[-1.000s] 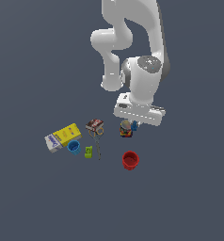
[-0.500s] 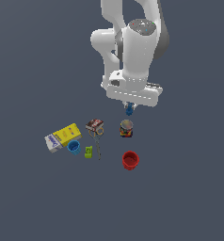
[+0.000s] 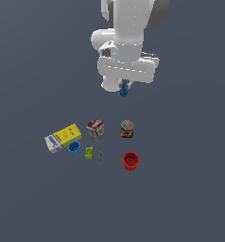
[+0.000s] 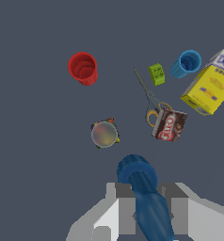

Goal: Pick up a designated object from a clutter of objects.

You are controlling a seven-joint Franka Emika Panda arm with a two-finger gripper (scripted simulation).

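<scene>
Blue and glossy, the small bottle-shaped object [image 4: 144, 197] sits clamped between the pale, blocky fingers [image 4: 121, 214] of the end effector [image 3: 124, 89], lifted well above the dark slate counter [image 3: 190, 189]. In the wrist view it reads as a smooth cylinder with a rounded darker cap; in the exterior view only its lower tip shows beneath the white arm [image 3: 128, 42].

On the counter below lies the clutter. A printed can [image 3: 126, 129] stands upright, its top a dull metallic disc in the wrist view. A red cup [image 3: 131, 160] sits near it, open mouth upward. A brown box [image 3: 95, 125] with white lettering rests touching the orange-looped handles of grey scissors [image 3: 98, 142], whose thin blades stretch toward a small studded green block [image 3: 88, 152]. Just beside that block is a round blue cup [image 3: 74, 147], and against it lies a yellow-white box [image 3: 63, 137], flat-sided and cardboard-like.
</scene>
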